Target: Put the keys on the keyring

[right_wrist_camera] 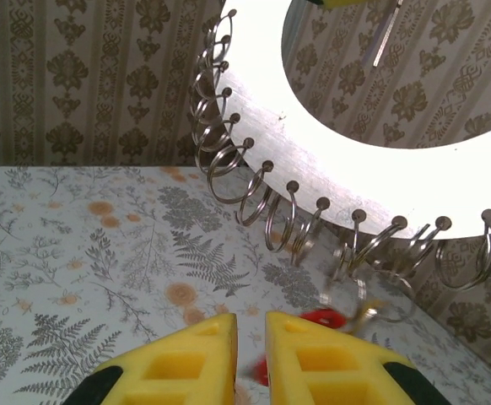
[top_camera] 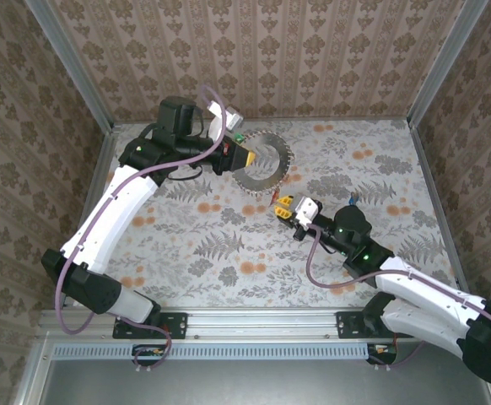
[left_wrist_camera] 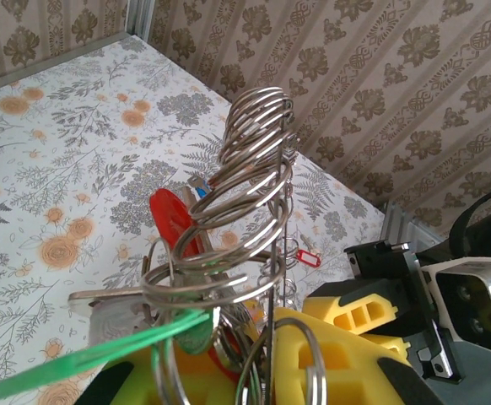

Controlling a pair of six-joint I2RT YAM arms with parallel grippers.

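My left gripper (top_camera: 247, 157) is shut on the keyring (top_camera: 262, 182), a flat silvery ring edged with wire loops, and holds it up at the back of the table. In the left wrist view the keyring (left_wrist_camera: 254, 143) stands edge-on between my yellow fingers (left_wrist_camera: 300, 359), with a red-tagged key (left_wrist_camera: 174, 224) and a green-tagged key (left_wrist_camera: 102, 354) hanging on it. My right gripper (top_camera: 281, 207) sits just below the ring, jaws almost together. A blurred red tag (right_wrist_camera: 321, 319) shows in its narrow gap (right_wrist_camera: 250, 325) under the keyring (right_wrist_camera: 313, 143). A blue-tagged key (top_camera: 351, 201) lies to its right.
Wallpapered walls and metal corner posts (top_camera: 72, 63) close in the floral tablecloth (top_camera: 186, 245). My right gripper's black body and white camera (left_wrist_camera: 473, 304) stand close to the right of the ring in the left wrist view. A small red tag (left_wrist_camera: 307, 257) hangs beyond the loops.
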